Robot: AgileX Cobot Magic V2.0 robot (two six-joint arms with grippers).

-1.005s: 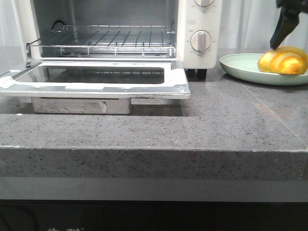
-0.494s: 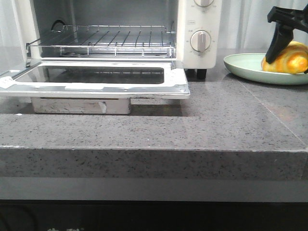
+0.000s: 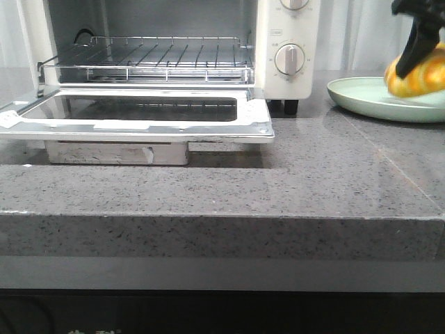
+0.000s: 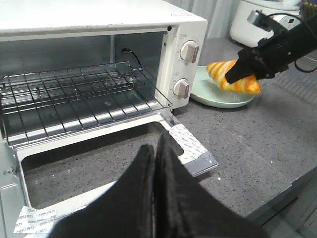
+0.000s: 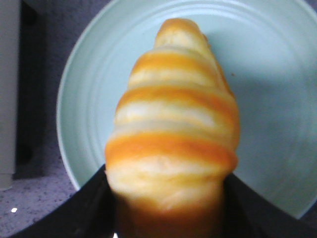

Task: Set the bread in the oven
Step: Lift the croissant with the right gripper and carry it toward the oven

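The bread, golden with orange stripes, is gripped by my right gripper at the far right, slightly raised over the pale green plate. In the right wrist view the bread fills the space between the black fingers, with the plate behind it. The white oven stands at the back left, its door folded down flat and its wire rack bare. My left gripper is shut and empty, held above the open door; it is out of the front view.
The oven door juts toward the counter's front edge. A white appliance stands behind the plate at the back right. The grey stone counter lies between oven and plate.
My right gripper came down onto the bread, closed on it and raised it slightly, moving to the right. The plate slid a little to the right.
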